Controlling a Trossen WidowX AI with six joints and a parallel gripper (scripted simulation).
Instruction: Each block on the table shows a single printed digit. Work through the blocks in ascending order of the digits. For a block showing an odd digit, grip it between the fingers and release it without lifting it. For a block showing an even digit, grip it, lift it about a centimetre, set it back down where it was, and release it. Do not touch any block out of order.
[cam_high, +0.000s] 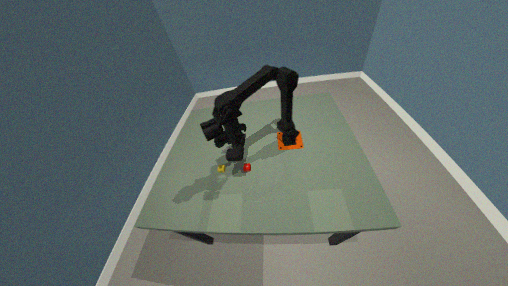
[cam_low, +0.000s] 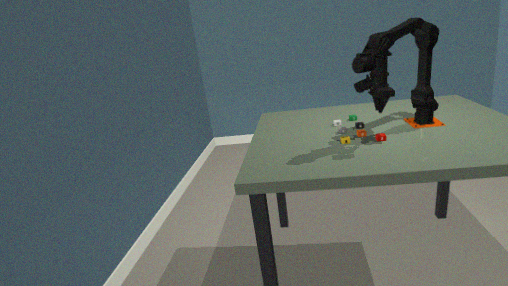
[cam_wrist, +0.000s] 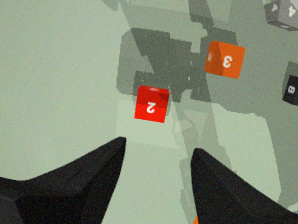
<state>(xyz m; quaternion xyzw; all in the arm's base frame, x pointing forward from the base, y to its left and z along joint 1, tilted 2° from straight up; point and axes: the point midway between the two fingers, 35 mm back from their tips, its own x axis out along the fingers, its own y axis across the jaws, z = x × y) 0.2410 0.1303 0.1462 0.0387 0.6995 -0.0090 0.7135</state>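
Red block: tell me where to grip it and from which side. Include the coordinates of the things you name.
Best come from straight above and close the gripper (cam_high: 235, 156) (cam_low: 380, 111) (cam_wrist: 158, 149) on two opposite upright sides of the red block (cam_high: 247, 167) (cam_low: 381, 137) (cam_wrist: 151, 105); it is a small cube sitting flat, with room on both sides.

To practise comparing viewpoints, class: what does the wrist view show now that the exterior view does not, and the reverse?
Only wrist: readable digits, 2 on the red block and 3 on the orange block.
Only exterior: the yellow block, green block and table legs.
Both: red and orange blocks, and the gripper.
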